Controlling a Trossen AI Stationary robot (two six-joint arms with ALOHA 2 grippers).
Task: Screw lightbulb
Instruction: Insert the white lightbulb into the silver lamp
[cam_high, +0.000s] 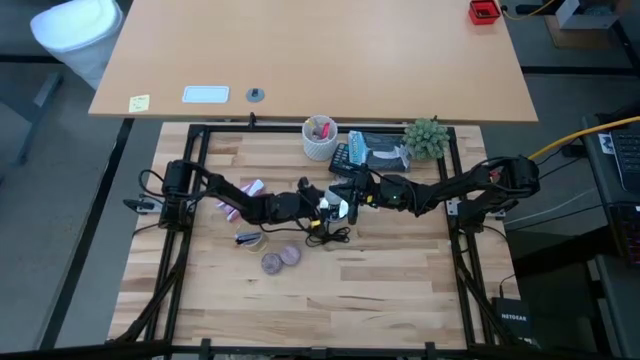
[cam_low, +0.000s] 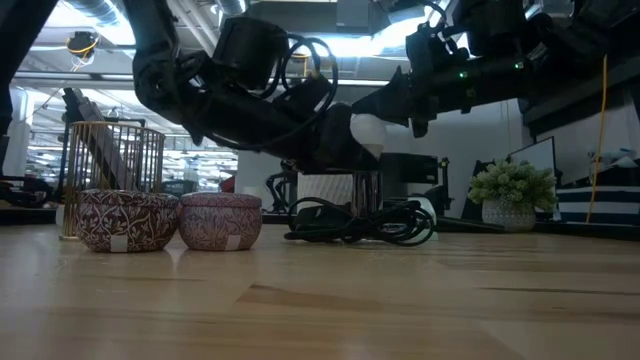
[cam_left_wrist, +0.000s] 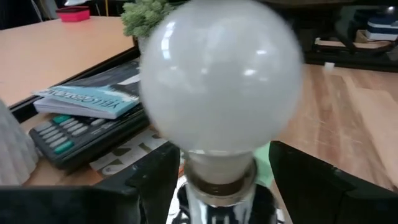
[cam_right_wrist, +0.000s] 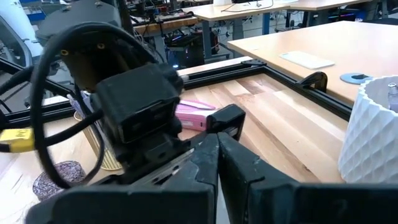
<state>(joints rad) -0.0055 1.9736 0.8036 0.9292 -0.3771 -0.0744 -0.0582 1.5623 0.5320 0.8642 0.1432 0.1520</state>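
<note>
Tabletop (cam_high: 330, 310): pale wood slab inside a black frame; the near half lies bare, with open room toward the near edge and both near corners.
Wire basket (cam_low: 112, 160): gold wire, far left in the low view, standing behind the tins.
Purple tins (cam_high: 281, 259): two round patterned tins, touching side by side, just nearer the front than the arms' meeting point; bare wood lies all around them except toward the left arm.
Left claw (cam_high: 322, 207): reaches in from the left frame rail to the tabletop's middle; its fingers (cam_left_wrist: 323, 186) stand wide, one on each side of the lightbulb's base, with a gap visible on both sides.
Lightbulb (cam_left_wrist: 221, 81): white round globe on a silvery screw base, upright at the tabletop's middle between the left claw's spread fingers; in the low view its globe (cam_low: 367, 130) shows between the two arms, above a chrome holder (cam_low: 365, 190).
Black cable (cam_low: 360, 222): loose coil on the wood at the holder's foot, spreading to both sides.
Right claw (cam_high: 352, 192): comes in from the right rail and meets the left claw at centre; its fingers (cam_right_wrist: 249, 174) are pressed together and hold nothing.
Pen cup (cam_high: 321, 138): white, patterned, at the far edge behind the claws.
Calculator and booklet (cam_high: 370, 153): flat on the wood by the far edge, right of the cup.
Potted plant (cam_high: 427, 138): far right corner, close to the frame.
</note>
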